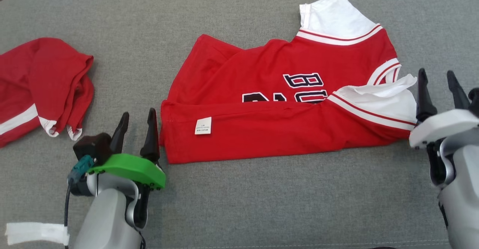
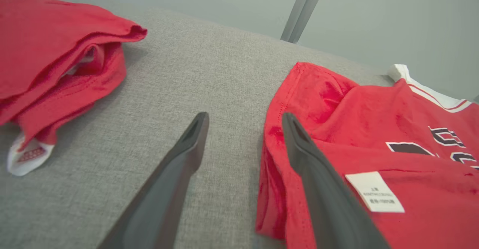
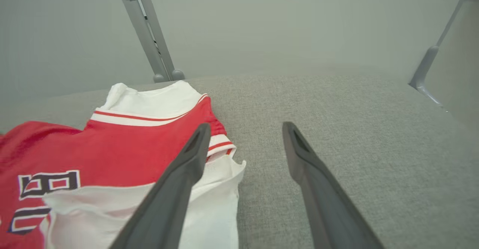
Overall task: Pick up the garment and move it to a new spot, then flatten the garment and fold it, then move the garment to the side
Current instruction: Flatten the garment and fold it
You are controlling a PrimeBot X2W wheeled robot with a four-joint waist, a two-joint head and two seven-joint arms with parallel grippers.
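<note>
Your left hand [image 1: 138,112] stands wide and empty, just beside the left edge of the folded jersey [image 1: 262,129] on the tabletop [image 1: 262,204]. Your right hand [image 1: 436,72], also wide and empty, sits just beside the jersey's right end. Another red garment [image 1: 45,80] lies well off to the left.

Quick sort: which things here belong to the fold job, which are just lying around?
In the job:
red jersey, partly folded
left gripper, open at its hem end
right gripper, open by its white sleeve

Lying about:
second red garment, bunched at the left
white strip beside the left arm
</note>
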